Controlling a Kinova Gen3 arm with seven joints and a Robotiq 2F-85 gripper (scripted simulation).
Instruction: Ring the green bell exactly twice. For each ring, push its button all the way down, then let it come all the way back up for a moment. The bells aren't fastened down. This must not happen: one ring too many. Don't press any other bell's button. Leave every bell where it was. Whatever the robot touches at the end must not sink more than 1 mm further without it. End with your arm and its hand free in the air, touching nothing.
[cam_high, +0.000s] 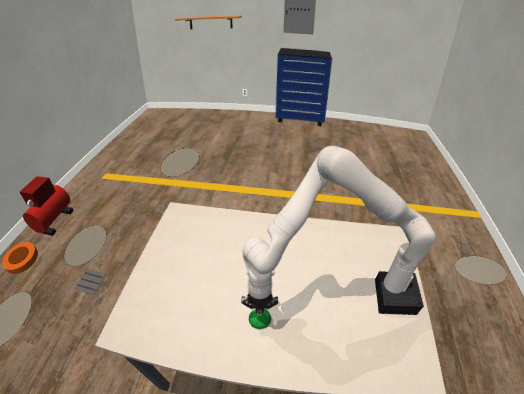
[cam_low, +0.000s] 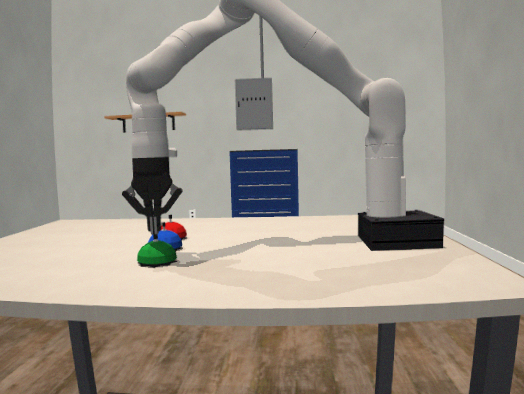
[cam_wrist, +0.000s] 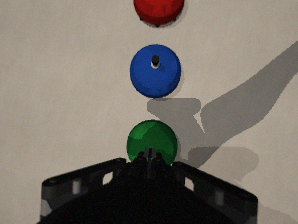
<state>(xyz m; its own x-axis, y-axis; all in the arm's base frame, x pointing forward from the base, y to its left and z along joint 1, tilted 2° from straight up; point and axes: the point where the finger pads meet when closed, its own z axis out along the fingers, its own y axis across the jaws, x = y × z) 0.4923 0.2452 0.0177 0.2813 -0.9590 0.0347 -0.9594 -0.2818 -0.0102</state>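
The green bell (cam_low: 156, 254) sits on the table near its front left; it also shows in the top view (cam_high: 260, 319) and in the wrist view (cam_wrist: 151, 141). My gripper (cam_low: 153, 231) is shut with nothing in it and points straight down over the green bell's top. Its fingertips (cam_wrist: 151, 156) cover the bell's button, which is hidden. I cannot tell if they touch it. A blue bell (cam_wrist: 155, 73) with its button showing stands just behind the green one, and a red bell (cam_wrist: 158, 10) stands behind that, all in one row.
The arm's black base (cam_low: 400, 230) stands at the table's right side. The blue bell (cam_low: 167, 239) and red bell (cam_low: 175, 230) lie close behind the gripper. On the floor are a red compressor (cam_high: 44, 203) and a blue drawer cabinet (cam_high: 303, 85).
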